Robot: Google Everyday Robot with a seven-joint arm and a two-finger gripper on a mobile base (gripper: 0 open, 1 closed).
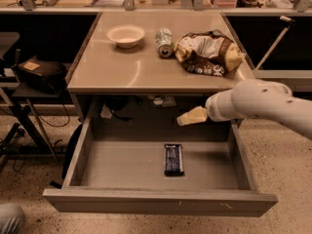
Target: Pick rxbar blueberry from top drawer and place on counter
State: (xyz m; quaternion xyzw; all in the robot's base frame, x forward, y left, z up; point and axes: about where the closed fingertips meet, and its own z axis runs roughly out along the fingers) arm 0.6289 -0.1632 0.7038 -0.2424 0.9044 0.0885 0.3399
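Camera view, the only one you have: the rxbar blueberry (174, 159) lies flat on the floor of the open top drawer (122, 167), right of centre in the picture, nearer the front panel than the back wall, and touching nothing else. Its long axis runs front-to-back, with the pale print at the far end. The hand (191, 116) hangs off the white arm (263, 104) that enters from picture-right. It sits above the rear of the drawer, just under the front edge of the worktop (126, 69), with its tip pointing picture-left. You can't tell whether it is spread or pressed together, but it carries nothing. From the hand, the bar is down, toward the drawer front and slightly picture-left, well apart. My read: you're still at the pick, nothing is grasped yet, and the next move needs a descent with the hand set across the bar's short width. The worktop already holds a bowl (126, 35), a can (165, 42) and a chip bag (207, 52). The bare front-left area looks like your drop spot.
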